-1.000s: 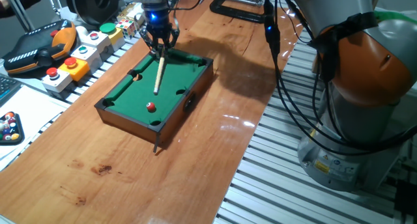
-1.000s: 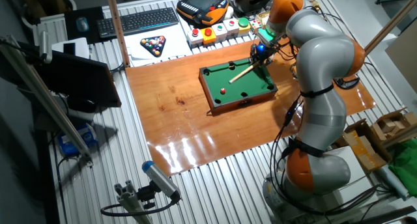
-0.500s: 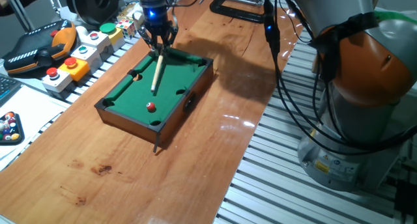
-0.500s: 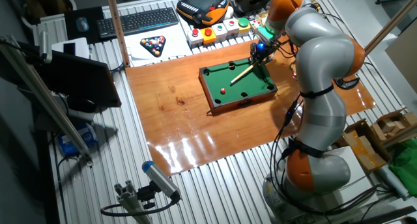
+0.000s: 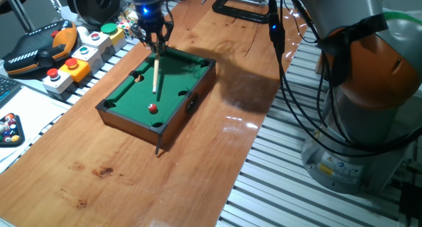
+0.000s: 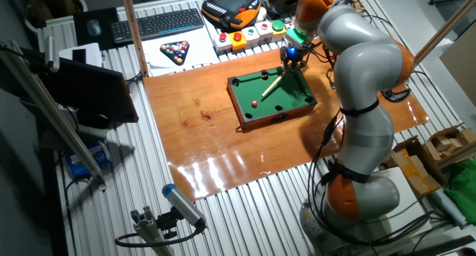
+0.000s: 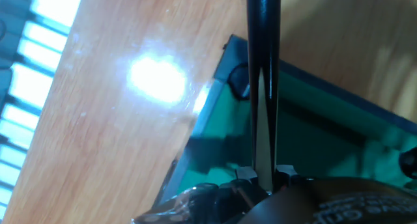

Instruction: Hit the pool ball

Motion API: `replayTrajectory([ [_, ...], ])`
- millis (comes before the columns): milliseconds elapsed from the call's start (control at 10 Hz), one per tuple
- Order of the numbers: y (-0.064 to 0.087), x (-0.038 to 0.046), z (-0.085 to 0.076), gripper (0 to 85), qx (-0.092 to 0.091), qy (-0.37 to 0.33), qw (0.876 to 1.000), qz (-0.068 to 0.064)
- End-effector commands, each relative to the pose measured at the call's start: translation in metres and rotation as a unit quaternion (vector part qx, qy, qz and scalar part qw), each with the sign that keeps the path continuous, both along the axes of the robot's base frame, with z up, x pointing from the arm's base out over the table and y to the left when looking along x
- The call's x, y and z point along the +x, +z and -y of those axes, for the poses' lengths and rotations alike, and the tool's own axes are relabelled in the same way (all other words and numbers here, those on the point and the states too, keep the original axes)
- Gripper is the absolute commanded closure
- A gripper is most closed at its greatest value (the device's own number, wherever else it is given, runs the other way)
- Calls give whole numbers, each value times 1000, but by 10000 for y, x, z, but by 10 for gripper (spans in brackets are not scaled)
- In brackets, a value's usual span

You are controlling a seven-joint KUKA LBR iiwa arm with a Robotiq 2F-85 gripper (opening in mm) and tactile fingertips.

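The pool ball (image 5: pixel 153 108) is a tiny red ball on the green felt of the miniature pool table (image 5: pixel 128 122), near its front pocket. It also shows in the other fixed view (image 6: pixel 254 103). My gripper (image 5: pixel 155 49) hangs over the table's far end, shut on a wooden cue stick (image 5: pixel 156 74). The cue slants down over the felt with its tip a short way from the ball and apart from it. The other fixed view shows the gripper (image 6: pixel 286 62) and cue (image 6: pixel 272 82) too. In the hand view the cue (image 7: pixel 262 61) runs between my fingers (image 7: pixel 244 174); the ball is out of view there.
Button boxes (image 5: pixel 79 52) and a teach pendant (image 5: pixel 39 49) lie left of the table. A triangle rack of coloured balls (image 6: pixel 176 52) sits by a keyboard (image 6: pixel 160 24). A black clamp (image 5: pixel 241 6) and hanging cables (image 5: pixel 282 55) are at the back right.
My gripper has risen a little over the table's far end, taking the cue with it. The red ball has not moved.
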State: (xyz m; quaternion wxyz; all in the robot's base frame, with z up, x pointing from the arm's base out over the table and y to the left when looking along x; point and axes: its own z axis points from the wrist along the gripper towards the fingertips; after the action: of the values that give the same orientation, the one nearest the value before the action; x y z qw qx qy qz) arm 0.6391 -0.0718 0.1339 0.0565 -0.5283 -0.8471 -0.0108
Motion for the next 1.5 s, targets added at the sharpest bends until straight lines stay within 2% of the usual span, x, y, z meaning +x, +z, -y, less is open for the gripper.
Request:
replayTrajectory([
  [0, -16, 19, -31, 843, -2, 4, 1000, 0],
  [400, -112, 90, -75, 843, 8, 9, 1000, -6],
  [700, -132, 98, -90, 843, 7, 25, 1000, -9],
  [1400, -173, 108, -140, 843, 6, 15, 1000, -8],
])
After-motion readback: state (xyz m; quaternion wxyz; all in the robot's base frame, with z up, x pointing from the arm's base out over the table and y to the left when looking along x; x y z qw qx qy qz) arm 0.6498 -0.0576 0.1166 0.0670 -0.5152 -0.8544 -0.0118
